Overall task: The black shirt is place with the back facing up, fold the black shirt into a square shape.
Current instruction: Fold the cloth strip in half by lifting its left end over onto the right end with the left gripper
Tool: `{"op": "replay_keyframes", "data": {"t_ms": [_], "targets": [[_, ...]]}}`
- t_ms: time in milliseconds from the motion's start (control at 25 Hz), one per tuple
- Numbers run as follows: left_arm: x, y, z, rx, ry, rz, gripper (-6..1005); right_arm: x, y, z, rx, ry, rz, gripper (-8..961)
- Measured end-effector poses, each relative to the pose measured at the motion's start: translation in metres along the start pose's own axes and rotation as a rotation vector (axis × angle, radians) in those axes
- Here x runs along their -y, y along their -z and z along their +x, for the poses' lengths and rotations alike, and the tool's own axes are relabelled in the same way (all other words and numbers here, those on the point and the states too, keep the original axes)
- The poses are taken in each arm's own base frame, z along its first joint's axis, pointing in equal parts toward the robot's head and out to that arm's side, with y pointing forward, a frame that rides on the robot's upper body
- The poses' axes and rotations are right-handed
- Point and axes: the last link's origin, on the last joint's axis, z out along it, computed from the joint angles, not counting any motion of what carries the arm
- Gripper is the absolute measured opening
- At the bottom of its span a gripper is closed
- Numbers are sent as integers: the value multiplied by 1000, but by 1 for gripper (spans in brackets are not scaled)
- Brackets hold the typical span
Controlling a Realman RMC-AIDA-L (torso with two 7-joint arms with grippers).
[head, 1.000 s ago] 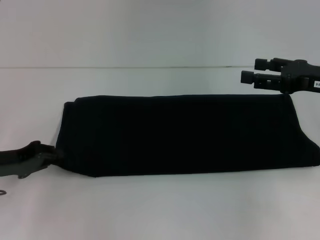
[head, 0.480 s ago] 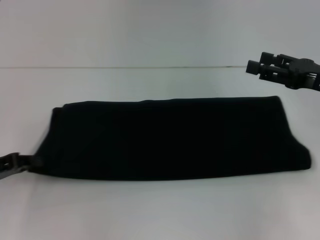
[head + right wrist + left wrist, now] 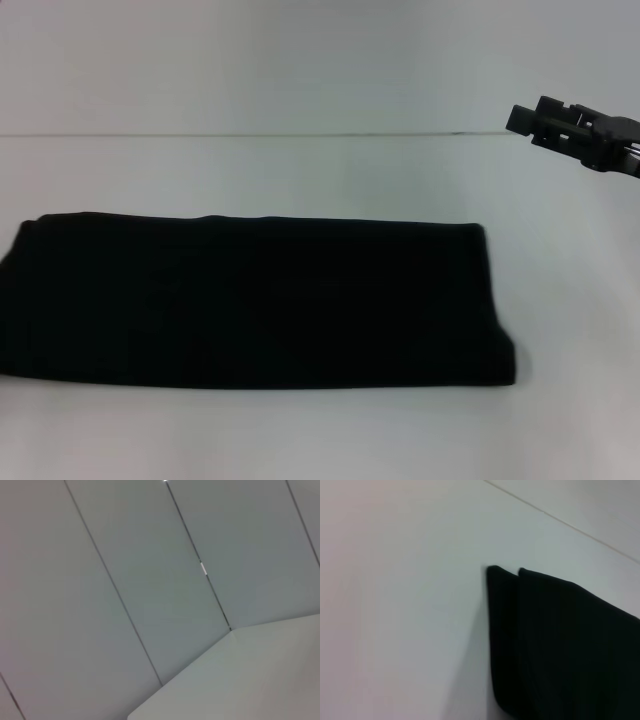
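1. One long dark band is what I have on the white table [image 3: 300,440]: the black shirt [image 3: 250,300] lies flat, folded into a wide strip that runs off my head view on the robot's left and ends in a neat short edge toward the right.
2. My left wrist camera shows the strip's other end [image 3: 555,645], two stacked layers with rounded corners resting on the table.
3. My right gripper [image 3: 530,122] hangs in the air far right, above and well apart from the shirt's right end; its fingers look parted and hold nothing.
4. My left gripper is nearly closed, holding the shirt's left end.
5. My right wrist camera sees only wall panels [image 3: 125,580] and a table corner.
6. I judge the lengthwise folds done and the crosswise fold still pending, since the strip is far too long for a square.
7. Once my left gripper has let go of the shirt, I would bring a gripper down to one short end, pinch all the layers together and carry them over toward the other end, keeping the edges aligned.
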Motion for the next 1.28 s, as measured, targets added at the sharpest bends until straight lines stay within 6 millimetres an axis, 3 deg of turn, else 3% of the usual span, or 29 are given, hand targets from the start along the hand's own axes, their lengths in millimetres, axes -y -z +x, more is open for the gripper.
{"op": "replay_keyframes", "data": {"t_ms": [160, 320, 440, 560, 680, 840, 920, 960, 1000, 1120, 1280], "targets": [[7, 10, 10, -6, -27, 50, 192, 1, 3, 2, 2, -7, 10, 838], [-11, 3, 25, -12, -59, -26, 201, 3, 6, 3, 1, -6, 22, 838], [-45, -6, 40, -8, -108, -186, 208, 5, 9, 3, -1, 3, 31, 838], [-98, -21, 58, 7, -181, -420, 215, 8, 14, 4, -1, 12, 46, 837], [-155, -45, 64, 56, -229, -628, 222, 12, 23, 4, 4, 14, 68, 837], [-229, -85, 44, 158, -270, -825, 231, 16, 36, 3, 7, 19, 91, 837], [-258, -107, 23, 185, -274, -875, 235, 19, 41, 2, 6, 21, 101, 837], [-258, -107, 23, 185, -274, -875, 237, 19, 43, 2, 5, 23, 105, 837], [-276, -130, 5, 164, -255, -887, 240, 20, 45, 1, 5, 24, 108, 837], [-284, -160, -23, 101, -189, -874, 247, 21, 49, 1, 4, 24, 113, 837], [-296, -170, -60, 5, -177, -926, 256, 21, 48, 0, -6, 32, 106, 836]]}}
